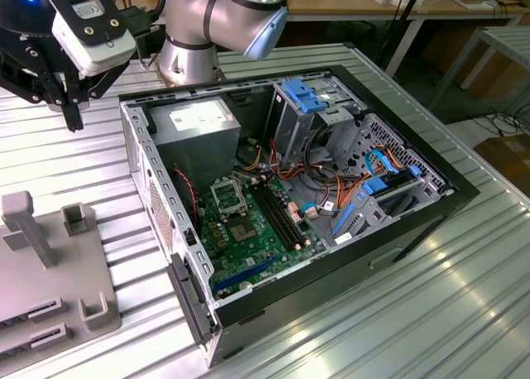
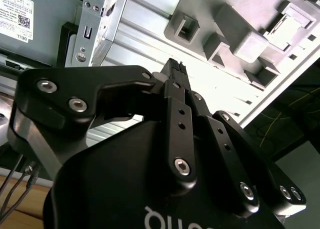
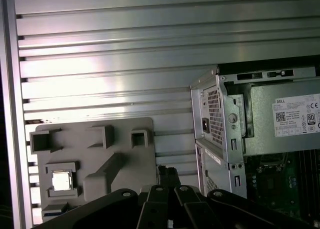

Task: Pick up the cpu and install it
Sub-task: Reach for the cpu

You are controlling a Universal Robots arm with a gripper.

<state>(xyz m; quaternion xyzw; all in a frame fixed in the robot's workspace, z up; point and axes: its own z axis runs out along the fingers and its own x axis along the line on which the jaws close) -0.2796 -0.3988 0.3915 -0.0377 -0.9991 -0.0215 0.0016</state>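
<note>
Gripper (image 1: 73, 114) hangs in the air over the ribbed alu table (image 1: 464, 313), on the exterior view's left of the open PC case (image 1: 356, 259). UR arm (image 1: 224, 15) base is behind the case.

Fingers (image 2: 177, 114) are pressed together w/ tips touching and nothing pinched; both wrist views agree.

cpu (image 3: 61, 181) lies flat, silver top up, in a square pocket of the grey fixture (image 3: 125, 149) on the table. It's not picked up yet. In the first wrist view the fingertips line up w/ the bare table strip between fixture and case corner, apart from the cpu. Can't tell height above the table.

Inside the case:
- Motherboard (image 1: 248, 230) lies on the case floor.
- Silver socket frame (image 1: 225, 195) is on the board, just beside the PSU (image 1: 203, 127).
- Black memory slots (image 1: 277, 213) are on the exterior view's right of the socket.
- Can't tell whether the frame is latched.

cpu and socket are well apart, w/ the case wall between them.
</note>
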